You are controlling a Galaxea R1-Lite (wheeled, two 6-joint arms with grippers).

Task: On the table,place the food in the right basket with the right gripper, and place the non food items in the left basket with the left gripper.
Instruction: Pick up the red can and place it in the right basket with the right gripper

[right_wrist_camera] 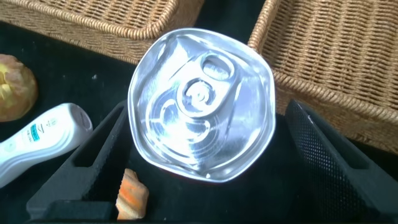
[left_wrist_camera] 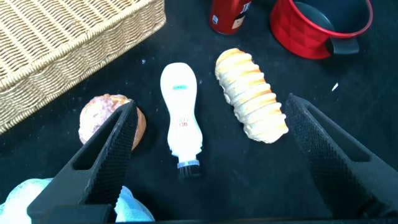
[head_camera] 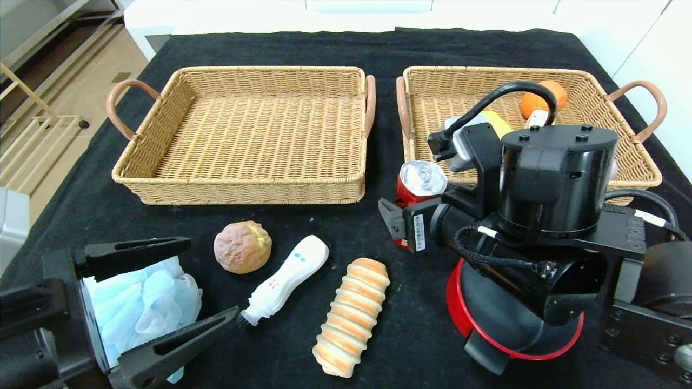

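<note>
Your right hand (right_wrist_camera: 205,168) hangs fully spread directly above the red can (head_camera: 417,190), gripping nothing. The can stands upright just before the right basket (head_camera: 643,167), mid-counter. Expect thin, smooth, dentable walls: grip the sides lightly below the rim. The red pot (head_camera: 457,302) and the basket wall crowd it; lift straight up. Your left hand (head_camera: 157,302) idles wide open at the front-left corner.

Silver can top (right_wrist_camera: 202,115) between spread right pincer (right_wrist_camera: 205,168) fingers, wicker baskets (right_wrist_camera: 336,56) behind
</note>
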